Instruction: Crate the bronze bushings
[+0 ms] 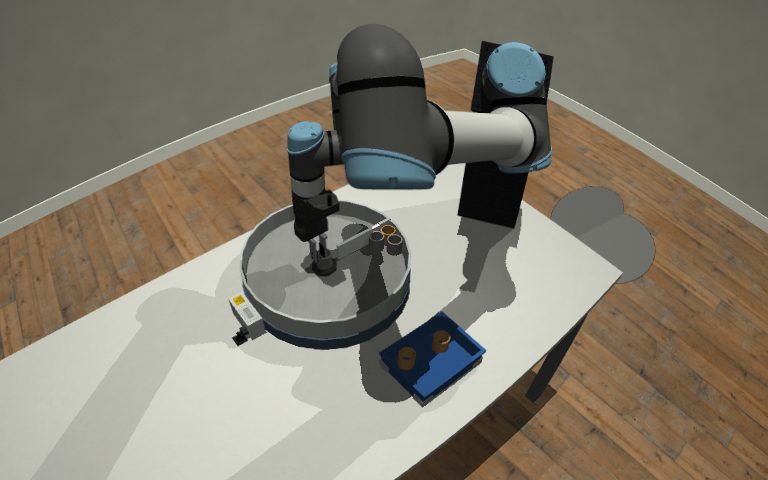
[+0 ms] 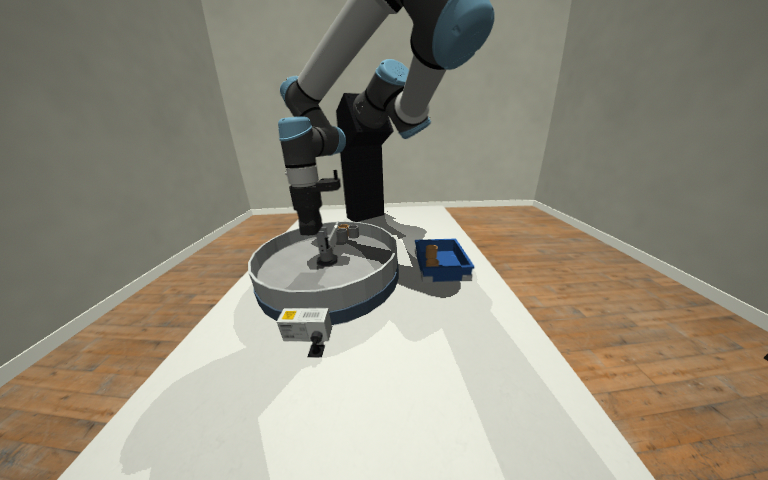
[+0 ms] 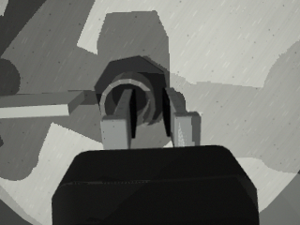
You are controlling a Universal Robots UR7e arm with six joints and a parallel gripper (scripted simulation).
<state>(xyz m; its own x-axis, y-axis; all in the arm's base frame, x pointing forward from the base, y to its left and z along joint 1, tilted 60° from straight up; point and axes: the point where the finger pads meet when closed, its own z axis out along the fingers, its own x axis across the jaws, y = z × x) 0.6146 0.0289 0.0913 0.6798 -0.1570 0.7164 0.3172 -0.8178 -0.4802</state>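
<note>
My gripper [image 1: 318,255] [image 2: 324,247] [image 3: 149,103] points down low over the middle of the turning table [image 1: 294,300] [image 2: 283,276]. Its fingers stand part open, with no bushing seen gripped between them. A grey, hollow-topped cylinder [image 1: 324,264] [image 2: 326,255] is just below the fingertips; whether it is hub or bushing I cannot tell. A bronze bushing [image 1: 388,234] [image 2: 343,226] stands near the wall, beside two steel bushings [image 1: 376,245] [image 1: 394,247] [image 2: 341,236] [image 2: 353,232]. Two bronze bushings [image 1: 406,358] [image 1: 441,341] are in the blue crate [image 1: 447,372] [image 2: 444,275].
A flat grey bar [image 1: 356,244] [image 3: 37,107] reaches from the hub towards the wall by the bushings. The raised wall [image 1: 328,328] rings the turning table. A white labelled box [image 1: 248,316] [image 2: 304,324] is fixed at its outer side. The crate stands outside the wall on the white table.
</note>
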